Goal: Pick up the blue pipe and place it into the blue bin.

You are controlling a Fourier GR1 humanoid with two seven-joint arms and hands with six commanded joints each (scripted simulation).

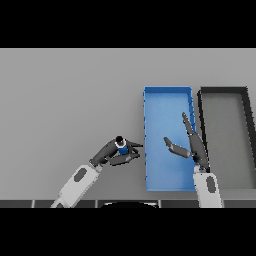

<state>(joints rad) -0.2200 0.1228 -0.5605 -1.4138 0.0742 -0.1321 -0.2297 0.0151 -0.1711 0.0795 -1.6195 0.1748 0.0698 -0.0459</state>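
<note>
The left hand (116, 152) has its fingers curled around the blue pipe (121, 147), which stands on the grey table (70, 100) just beside the blue bin (167, 95), at its 9 o'clock side. The right hand (192, 142) is over the bin with straight, spread fingers. A dark bin (223, 90) stands at 3 o'clock of the blue one.

Most of the blue pipe (121, 146) is hidden inside the left robot hand (117, 152); only a small blue patch shows. The right robot hand (192, 145) covers part of the blue bin (167, 107) floor
</note>
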